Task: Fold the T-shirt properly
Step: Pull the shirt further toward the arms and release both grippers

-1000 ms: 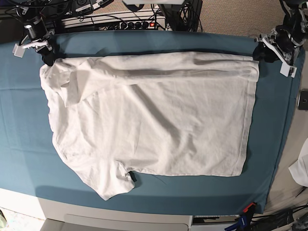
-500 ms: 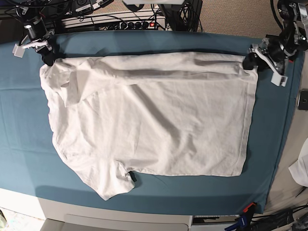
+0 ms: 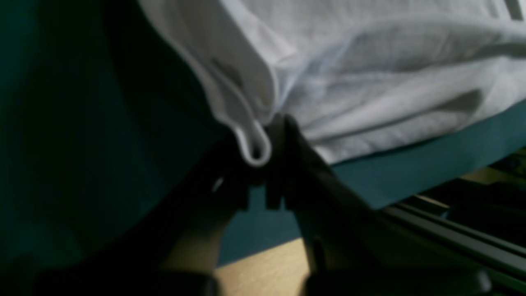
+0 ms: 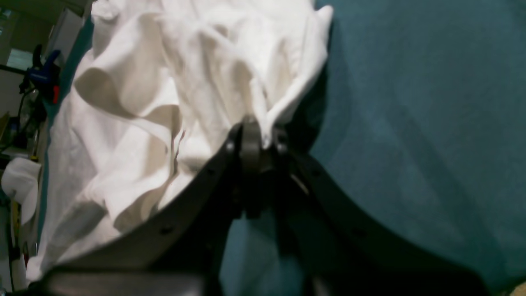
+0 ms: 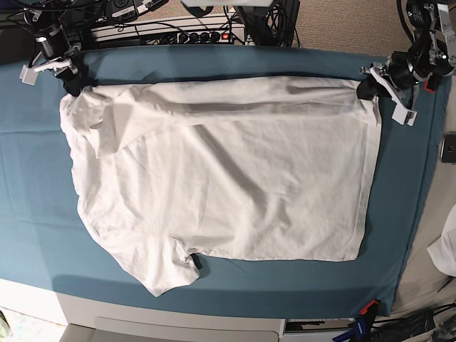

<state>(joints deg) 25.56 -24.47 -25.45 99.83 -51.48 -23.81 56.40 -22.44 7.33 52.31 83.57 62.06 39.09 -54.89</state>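
Your left gripper [image 5: 368, 86] and right gripper [image 5: 71, 84] each clamp a top corner of the wrinkled white cotton T-shirt [image 5: 228, 178].

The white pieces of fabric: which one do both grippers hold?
The T-shirt, spread on the teal cloth. The small white scrap lies apart at the table's right edge.

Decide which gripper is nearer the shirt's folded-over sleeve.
Right. The right gripper grips the T-shirt at its far corner just beside the folded sleeve; the left gripper pinches the opposite far corner, across the whole shirt.
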